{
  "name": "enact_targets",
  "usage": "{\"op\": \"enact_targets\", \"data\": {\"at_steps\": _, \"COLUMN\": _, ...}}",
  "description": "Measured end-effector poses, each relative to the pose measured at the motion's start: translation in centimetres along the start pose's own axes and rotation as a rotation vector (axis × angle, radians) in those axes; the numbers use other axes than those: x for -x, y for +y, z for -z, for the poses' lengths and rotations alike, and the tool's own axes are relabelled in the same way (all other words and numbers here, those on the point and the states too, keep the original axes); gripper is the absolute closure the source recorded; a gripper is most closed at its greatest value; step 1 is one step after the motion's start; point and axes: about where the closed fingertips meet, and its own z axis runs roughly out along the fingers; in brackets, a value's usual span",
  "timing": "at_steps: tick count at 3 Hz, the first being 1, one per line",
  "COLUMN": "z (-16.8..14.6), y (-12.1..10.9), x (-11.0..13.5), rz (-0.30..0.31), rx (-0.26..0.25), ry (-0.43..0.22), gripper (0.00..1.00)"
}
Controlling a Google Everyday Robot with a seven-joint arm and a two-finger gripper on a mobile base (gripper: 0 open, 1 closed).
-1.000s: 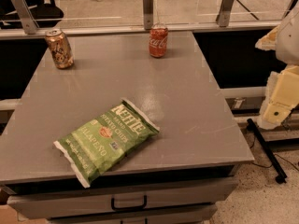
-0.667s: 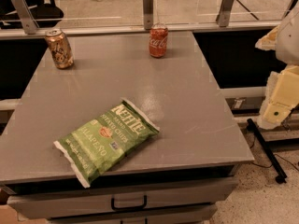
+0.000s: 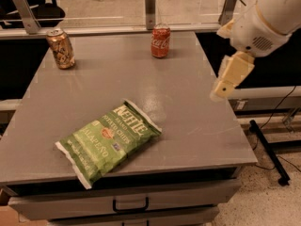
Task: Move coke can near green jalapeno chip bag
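The coke can [image 3: 161,41] stands upright near the far edge of the grey worktop [image 3: 193,112], well apart from the green jalapeno chip bag [image 3: 109,142]. The bag lies flat and skewed by the near edge, one white end overhanging it. A gold-brown can [image 3: 60,48] stands at the far left corner. The gripper [image 3: 222,87] hangs off the worktop's right side, angled down-left, holding nothing; it stands fully open.
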Motion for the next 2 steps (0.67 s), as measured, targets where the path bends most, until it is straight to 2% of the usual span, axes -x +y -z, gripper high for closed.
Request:
{"op": "enact_targets", "data": {"at_steps": 1, "z": -3.8, "y": -5.3, "x": 2.9, "rz": -0.012, "rx": -0.068, "ry": -0.130, "gripper": 0.00}}
{"op": "enact_targets", "data": {"at_steps": 2, "z": -7.5, "y": -11.0, "x": 5.2, "rz": -0.053, "rx": -0.142, "ry": -0.233, "gripper": 0.00}}
